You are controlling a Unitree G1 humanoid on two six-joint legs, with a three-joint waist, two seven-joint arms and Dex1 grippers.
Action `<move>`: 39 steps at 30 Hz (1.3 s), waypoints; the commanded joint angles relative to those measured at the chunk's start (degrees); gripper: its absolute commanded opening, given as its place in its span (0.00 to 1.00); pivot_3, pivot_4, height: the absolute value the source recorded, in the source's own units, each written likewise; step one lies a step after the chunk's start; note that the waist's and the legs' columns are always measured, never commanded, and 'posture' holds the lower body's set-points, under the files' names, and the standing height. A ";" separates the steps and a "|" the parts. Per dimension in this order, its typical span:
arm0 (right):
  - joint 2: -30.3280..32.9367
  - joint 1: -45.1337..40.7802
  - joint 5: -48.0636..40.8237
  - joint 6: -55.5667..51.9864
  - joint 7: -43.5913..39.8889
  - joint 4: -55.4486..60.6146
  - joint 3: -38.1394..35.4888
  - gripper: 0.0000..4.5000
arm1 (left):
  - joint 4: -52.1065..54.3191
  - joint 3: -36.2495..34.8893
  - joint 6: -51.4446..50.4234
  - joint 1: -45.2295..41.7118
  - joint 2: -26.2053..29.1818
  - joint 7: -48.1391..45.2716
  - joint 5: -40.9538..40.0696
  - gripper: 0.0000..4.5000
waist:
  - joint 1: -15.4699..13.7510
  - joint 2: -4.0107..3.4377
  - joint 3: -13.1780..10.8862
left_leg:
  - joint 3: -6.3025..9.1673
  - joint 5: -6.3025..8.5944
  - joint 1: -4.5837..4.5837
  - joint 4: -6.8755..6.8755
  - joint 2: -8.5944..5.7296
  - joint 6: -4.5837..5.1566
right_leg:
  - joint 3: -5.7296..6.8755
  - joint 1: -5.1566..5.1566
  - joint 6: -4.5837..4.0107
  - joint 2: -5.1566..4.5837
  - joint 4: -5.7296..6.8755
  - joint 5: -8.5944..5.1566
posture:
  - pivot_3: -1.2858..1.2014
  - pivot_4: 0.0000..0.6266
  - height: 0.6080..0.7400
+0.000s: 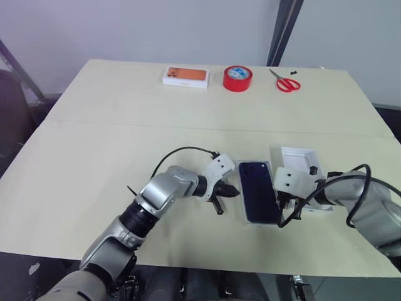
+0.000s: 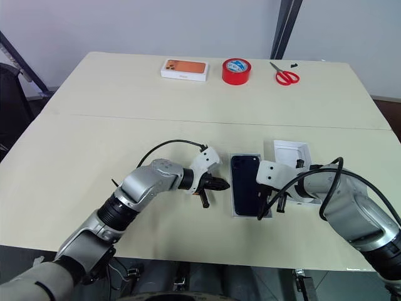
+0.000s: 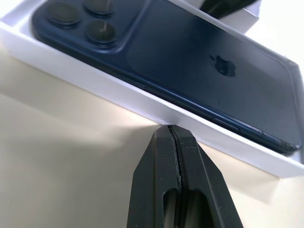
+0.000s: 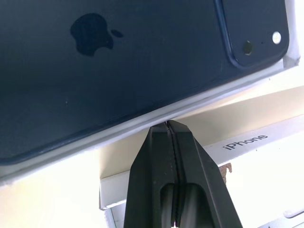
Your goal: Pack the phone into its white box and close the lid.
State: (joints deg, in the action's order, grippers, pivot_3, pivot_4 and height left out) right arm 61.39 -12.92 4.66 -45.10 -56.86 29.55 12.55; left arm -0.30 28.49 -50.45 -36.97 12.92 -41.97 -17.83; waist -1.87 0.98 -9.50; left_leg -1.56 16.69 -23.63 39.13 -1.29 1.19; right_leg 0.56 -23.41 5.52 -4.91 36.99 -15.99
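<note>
Phone (image 1: 259, 191) lying seated in box (image 3: 142, 102); left gripper (image 3: 173, 129) and right gripper (image 4: 166, 124) both pinched closed, empty, flanking box. Lid (image 1: 302, 164) awaiting pickup and fitting next.

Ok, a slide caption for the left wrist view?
Shut left gripper at the white box wall, the phone lying inside.

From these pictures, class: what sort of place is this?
Probably a lab or workshop test bench: a plain beige tabletop against a bare grey wall, with a red roll of tape and red-handled scissors set out.
</note>
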 commanded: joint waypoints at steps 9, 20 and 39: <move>0.08 -6.35 -15.02 -19.37 -3.62 4.03 -15.85 0.62 | 7.09 -8.18 6.06 2.91 2.69 1.41 0.31 0.00 | 1.13 -0.02 -0.01 | 0.02 0.00 0.00 -0.02 0.04 0.00 | 0.00 -0.02 0.01 0.00 0.05 0.00 | 0.52 0.24 0.88; -16.50 -15.49 -17.61 -47.40 15.07 -4.80 -18.15 0.62 | 17.50 -12.85 27.70 14.32 10.64 -8.10 -0.38 0.00 | 1.36 -0.21 0.04 | -0.02 -0.12 0.00 -0.14 0.04 -0.26 | -0.01 -0.11 -0.01 -0.09 0.07 0.01 | 0.52 0.24 0.88; -21.60 -14.82 -25.32 -47.40 31.02 -5.23 -21.77 0.01 | 20.04 -17.36 28.26 18.77 12.24 -9.13 -5.36 0.00 | 1.58 -0.23 0.05 | -0.04 0.05 -0.02 -0.12 -0.01 0.06 | 0.00 -0.10 0.00 -0.11 0.08 0.01 | 0.52 0.24 0.88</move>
State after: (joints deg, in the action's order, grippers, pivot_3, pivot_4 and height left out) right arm 40.20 -25.95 -19.43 -92.13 -27.25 23.35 -6.32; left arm 18.84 13.35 -23.19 -18.26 25.41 -51.87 -22.01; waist -0.28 0.74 -9.46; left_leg -1.61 16.73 -23.65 39.01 -1.30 1.26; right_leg 0.56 -23.52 5.52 -5.02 37.07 -15.98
